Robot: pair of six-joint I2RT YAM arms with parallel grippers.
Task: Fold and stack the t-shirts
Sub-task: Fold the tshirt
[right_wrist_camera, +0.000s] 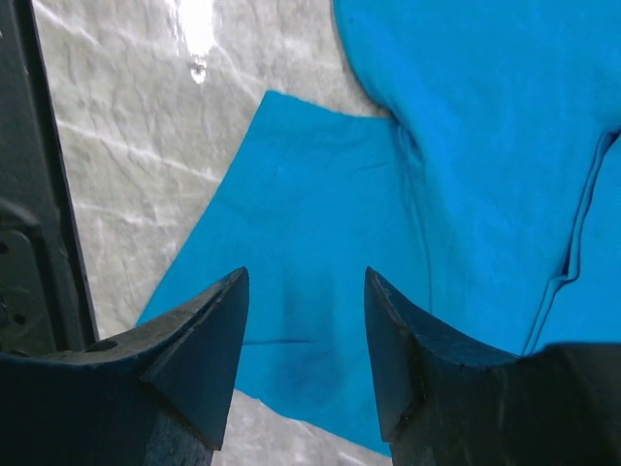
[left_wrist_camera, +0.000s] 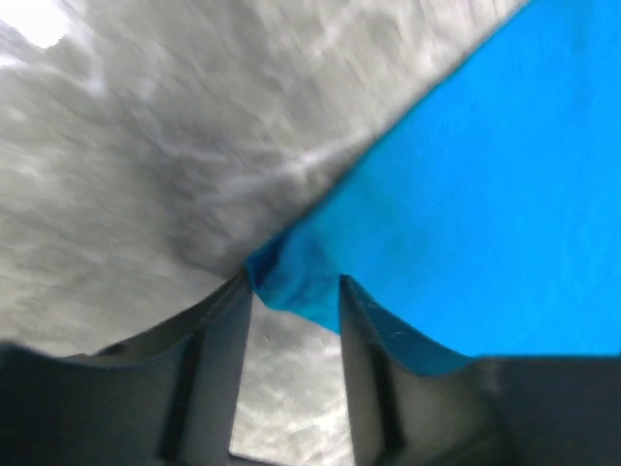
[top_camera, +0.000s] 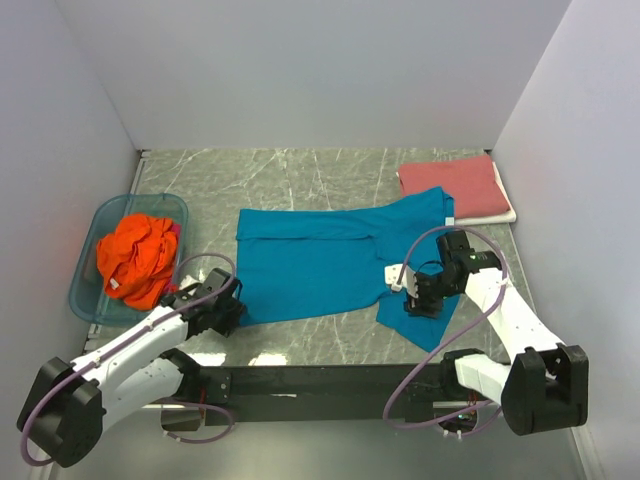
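Folding teal t-shirt (top_camera: 320, 265) — my left claw (left_wrist_camera: 291, 286) pinched its hem corner; right claw (right_wrist_camera: 306, 277) half open, empty over sleeve (right_wrist_camera: 291, 214) — next needs a sleeve grip.

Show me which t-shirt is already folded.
The dusty red t-shirt, far right: a neat rectangle. The teal t-shirt lies spread out; the orange t-shirt is bunched in the tub.

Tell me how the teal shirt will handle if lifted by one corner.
Likely floppy: the teal shirt lies flat, its corner bunching between the jaws of the left gripper. Probably light: thin cloth. Lifted by one corner, it would likely drape and drag over the table.
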